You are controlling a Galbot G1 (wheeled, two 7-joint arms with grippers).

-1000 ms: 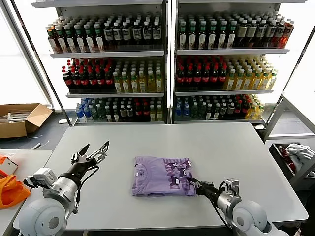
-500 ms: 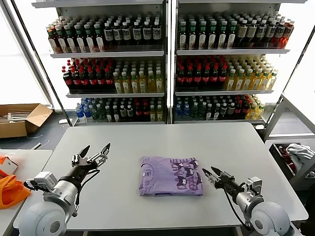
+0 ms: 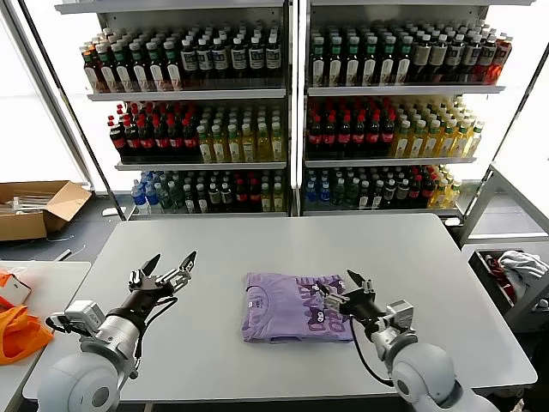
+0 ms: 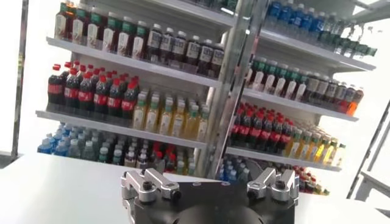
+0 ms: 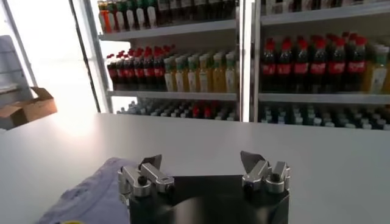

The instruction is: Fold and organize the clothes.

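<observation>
The clothes (image 3: 287, 311) are one lavender T-shirt, folded into a flat rectangle with its dark purple-and-white print facing up, lying mid-table toward the front. My right gripper (image 3: 339, 287) hovers open over the shirt's right edge with nothing between its fingers. In the right wrist view the right gripper (image 5: 201, 162) has its jaws spread wide, and a corner of the shirt (image 5: 91, 196) shows beside it. My left gripper (image 3: 171, 262) is open above bare table to the left of the shirt, holding nothing. In the left wrist view the left gripper (image 4: 207, 182) faces the shelves.
Shelves of bottles (image 3: 292, 112) stand behind the grey table (image 3: 386, 249). A cardboard box (image 3: 34, 206) lies on the floor at far left. Bright orange fabric (image 3: 17, 333) sits on a side table at left. A white-and-red cloth heap (image 3: 519, 264) fills a bin at right.
My right gripper went from shut on the shirt's right edge to open, swung out to the right, then came back over that edge. The shirt shifted slightly right. The left arm barely moved.
</observation>
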